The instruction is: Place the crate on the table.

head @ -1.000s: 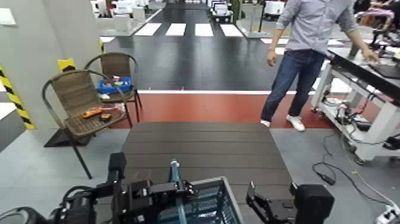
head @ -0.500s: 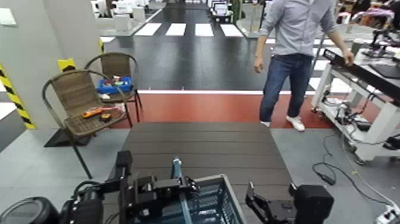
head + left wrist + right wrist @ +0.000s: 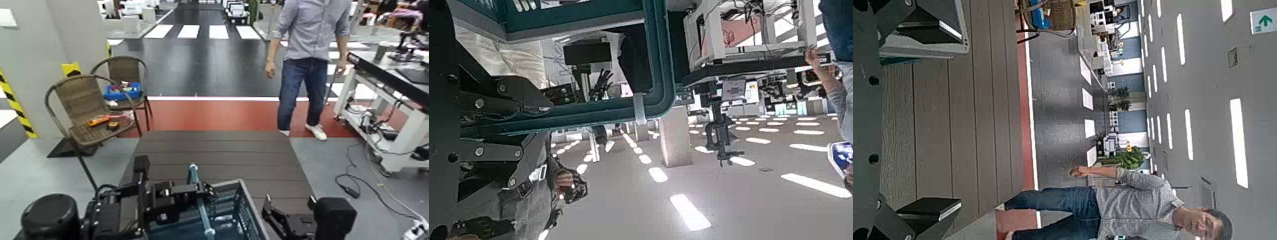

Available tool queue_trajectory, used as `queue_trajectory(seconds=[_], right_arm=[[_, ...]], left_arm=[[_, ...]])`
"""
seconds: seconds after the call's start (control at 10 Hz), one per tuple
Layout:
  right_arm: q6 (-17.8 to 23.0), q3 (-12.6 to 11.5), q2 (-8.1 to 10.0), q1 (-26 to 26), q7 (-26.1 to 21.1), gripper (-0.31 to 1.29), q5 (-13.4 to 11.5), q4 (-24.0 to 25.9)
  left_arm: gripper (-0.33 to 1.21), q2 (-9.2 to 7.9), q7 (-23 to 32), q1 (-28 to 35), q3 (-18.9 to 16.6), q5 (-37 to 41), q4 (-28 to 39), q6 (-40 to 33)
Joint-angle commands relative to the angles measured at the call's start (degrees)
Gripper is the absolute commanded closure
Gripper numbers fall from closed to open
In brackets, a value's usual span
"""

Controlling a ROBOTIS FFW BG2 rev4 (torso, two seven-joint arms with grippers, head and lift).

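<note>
The crate (image 3: 225,216), a dark teal latticed basket with a grey rim and a light-blue hoop handle (image 3: 196,185), is at the near edge of the table (image 3: 217,156). I cannot tell whether it rests on the dark brown planks. My left gripper (image 3: 171,193) is shut on the crate's left rim by the handle; the teal rim (image 3: 661,70) crosses the left wrist view. My right gripper (image 3: 281,223) is open and empty just right of the crate. In the right wrist view its fingers (image 3: 925,208) spread over the table planks (image 3: 953,120), with the crate's corner (image 3: 925,30) beside them.
A person (image 3: 311,57) stands beyond the table's far right corner, by a white-framed workbench (image 3: 389,83). Two wicker chairs (image 3: 86,108) stand at the left, one holding a bright-blue box (image 3: 122,91). Cables (image 3: 357,185) lie on the floor at the right.
My left arm has moved right and a little forward with the crate in it. The person has stepped left and turned. My right gripper has barely moved.
</note>
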State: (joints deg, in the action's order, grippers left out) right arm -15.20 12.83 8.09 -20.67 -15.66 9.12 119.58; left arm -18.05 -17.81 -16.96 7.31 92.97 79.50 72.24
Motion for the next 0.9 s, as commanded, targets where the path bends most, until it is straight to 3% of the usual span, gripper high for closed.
queue_trajectory(seconds=[0.1, 0.5, 0.9], right_arm=[[0.08, 0.18, 0.09, 0.37, 0.01, 0.14, 0.55, -0.32], [0.25, 0.44, 0.17, 0.63, 0.10, 0.14, 0.90, -0.58], [0.43, 0.79, 0.26, 0.98, 0.19, 0.14, 1.25, -0.76]], left_arm=[[1.12, -0.23, -6.10, -4.40, 3.06, -6.39, -4.00, -1.58], [1.12, 0.04, -15.68, -11.95, 8.51, -13.25, -11.82, -4.74], [1.12, 0.56, -20.78, -18.11, 14.31, -14.74, -19.82, -6.68]])
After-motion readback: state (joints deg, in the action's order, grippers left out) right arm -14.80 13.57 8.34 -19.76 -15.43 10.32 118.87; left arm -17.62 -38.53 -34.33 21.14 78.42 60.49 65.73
